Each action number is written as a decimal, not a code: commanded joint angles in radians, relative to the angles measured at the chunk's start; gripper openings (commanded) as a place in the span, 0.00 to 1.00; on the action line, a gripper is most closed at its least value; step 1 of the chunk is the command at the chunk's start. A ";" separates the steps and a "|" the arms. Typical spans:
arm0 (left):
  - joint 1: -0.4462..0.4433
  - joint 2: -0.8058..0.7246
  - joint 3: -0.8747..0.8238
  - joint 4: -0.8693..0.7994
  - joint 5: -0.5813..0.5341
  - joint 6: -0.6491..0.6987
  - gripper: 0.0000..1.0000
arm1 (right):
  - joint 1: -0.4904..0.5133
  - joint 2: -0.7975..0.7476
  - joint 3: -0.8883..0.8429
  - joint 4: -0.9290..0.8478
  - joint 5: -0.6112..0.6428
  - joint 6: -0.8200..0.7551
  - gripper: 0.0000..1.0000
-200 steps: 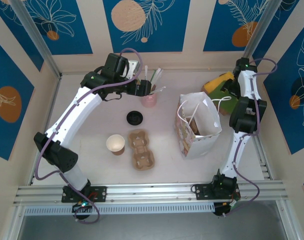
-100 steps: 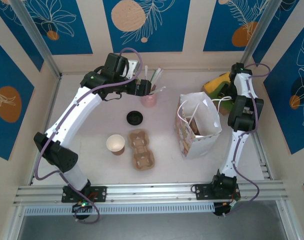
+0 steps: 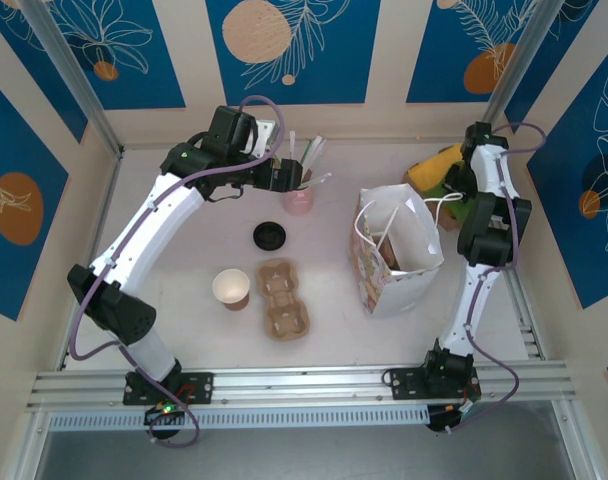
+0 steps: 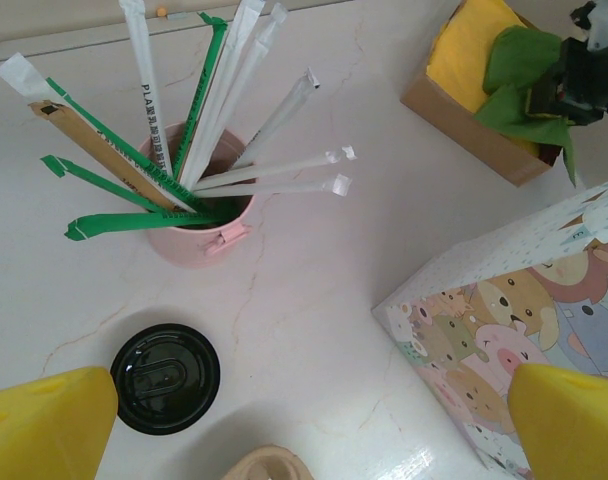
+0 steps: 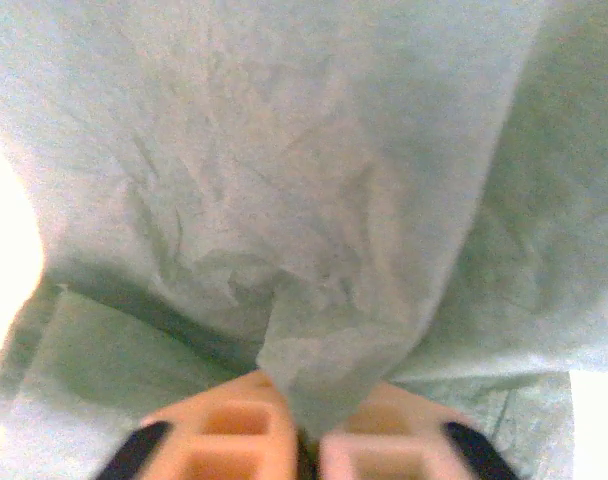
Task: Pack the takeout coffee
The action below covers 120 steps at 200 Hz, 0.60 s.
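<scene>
The takeout coffee is out of view. A lidless brown cup (image 3: 231, 288) stands left of the cardboard cup carrier (image 3: 282, 298), and a loose black lid (image 3: 269, 235) (image 4: 166, 378) lies behind them. My left gripper (image 3: 292, 178) (image 4: 314, 410) hangs open above the table, just short of a pink cup of wrapped straws (image 4: 199, 225). At the back right, my right gripper (image 3: 452, 186) (image 5: 304, 425) is shut on a fold of green napkin (image 5: 314, 200) in the napkin box (image 4: 474, 110).
A white paper bag (image 3: 399, 255) printed with cartoon animals stands open between the carrier and the right arm. Yellow napkins (image 3: 434, 162) fill the other half of the box. Walls close in the back and both sides.
My right gripper has closed on the green napkin and shifted slightly at the box. The left arm has not moved.
</scene>
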 commanded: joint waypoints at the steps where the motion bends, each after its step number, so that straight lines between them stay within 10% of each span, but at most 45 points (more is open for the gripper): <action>1: 0.015 -0.003 0.017 -0.009 0.019 -0.004 1.00 | -0.007 -0.078 -0.018 -0.020 0.010 0.010 0.02; 120: 0.016 -0.025 -0.013 0.014 0.050 -0.029 1.00 | -0.003 -0.384 -0.146 0.008 -0.036 0.047 0.00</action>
